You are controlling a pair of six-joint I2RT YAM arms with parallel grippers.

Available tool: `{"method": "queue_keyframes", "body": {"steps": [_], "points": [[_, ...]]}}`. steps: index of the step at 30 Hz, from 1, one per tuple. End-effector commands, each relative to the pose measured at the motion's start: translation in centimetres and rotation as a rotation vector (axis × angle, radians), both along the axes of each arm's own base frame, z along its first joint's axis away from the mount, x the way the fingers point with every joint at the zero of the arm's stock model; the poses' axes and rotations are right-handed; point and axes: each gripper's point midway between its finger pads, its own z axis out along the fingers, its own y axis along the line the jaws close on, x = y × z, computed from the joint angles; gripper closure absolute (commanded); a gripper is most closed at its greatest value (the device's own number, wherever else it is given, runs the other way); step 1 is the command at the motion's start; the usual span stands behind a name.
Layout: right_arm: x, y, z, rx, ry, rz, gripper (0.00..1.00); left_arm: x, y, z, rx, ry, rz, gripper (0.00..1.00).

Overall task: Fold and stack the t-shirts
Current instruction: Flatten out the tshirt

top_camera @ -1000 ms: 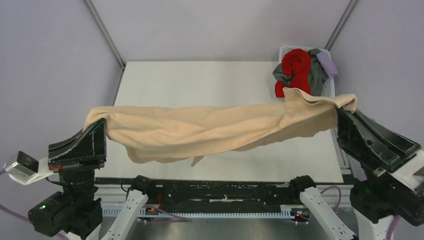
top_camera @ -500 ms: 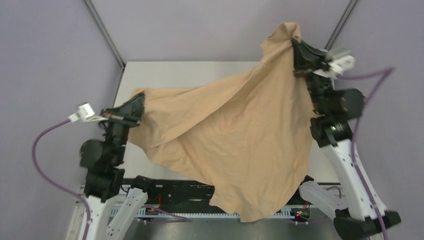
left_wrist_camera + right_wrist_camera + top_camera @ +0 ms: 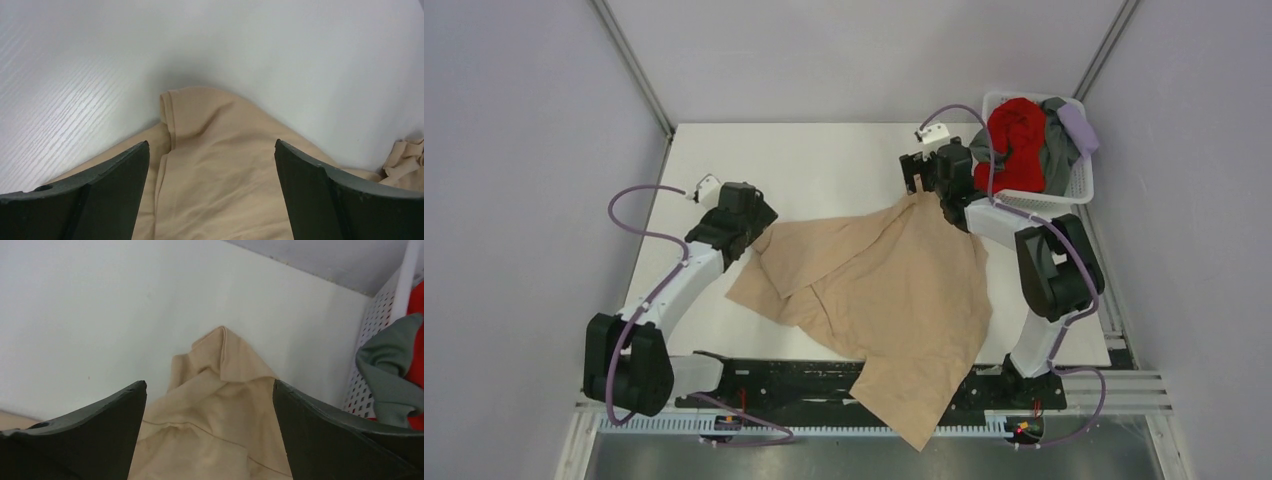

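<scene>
A tan t-shirt (image 3: pixel 894 290) lies spread and rumpled on the white table (image 3: pixel 824 160), its near end hanging over the front edge. My left gripper (image 3: pixel 756 224) stands open over the shirt's left corner, and the cloth (image 3: pixel 220 175) lies loose between its fingers (image 3: pixel 211 144). My right gripper (image 3: pixel 921 180) is open over the far corner (image 3: pixel 222 365), with nothing pinched (image 3: pixel 209 383). Red (image 3: pixel 1014 140), grey (image 3: pixel 1056 150) and pale lavender (image 3: pixel 1079 128) t-shirts are heaped in the basket.
The white lattice basket (image 3: pixel 1079 182) stands at the table's far right corner, just right of my right gripper, and its wall (image 3: pixel 370 340) shows close by in the right wrist view. Purple-grey walls enclose the table.
Both arms swung the tan t-shirt up and forward, then laid it down on the table. Both grippers have opened and let go of it.
</scene>
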Motion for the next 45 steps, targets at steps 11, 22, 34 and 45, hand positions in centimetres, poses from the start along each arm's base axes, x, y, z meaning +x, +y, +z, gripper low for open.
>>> {"method": "queue_keyframes", "body": {"steps": [11, 22, 34, 45], "points": [[-8.2, 0.1, 7.2, 0.108, -0.051, -0.139, 0.02, 1.2, -9.4, -0.9, -0.278, 0.003, -0.463, 0.0], [-20.7, 0.3, -5.8, 0.213, 0.354, -0.11, 0.02, -3.3, -13.5, -8.0, -0.395, 0.236, -0.589, 0.0], [-18.7, -0.6, -11.1, 0.028, 0.413, -0.156, 0.02, -3.4, -10.9, -11.8, -0.296, 0.327, -0.446, 0.0], [-8.1, 1.2, -10.5, 0.029, 0.334, -0.145, 0.02, 1.3, -9.9, -12.1, -0.244, 0.277, -0.376, 0.0]]}}
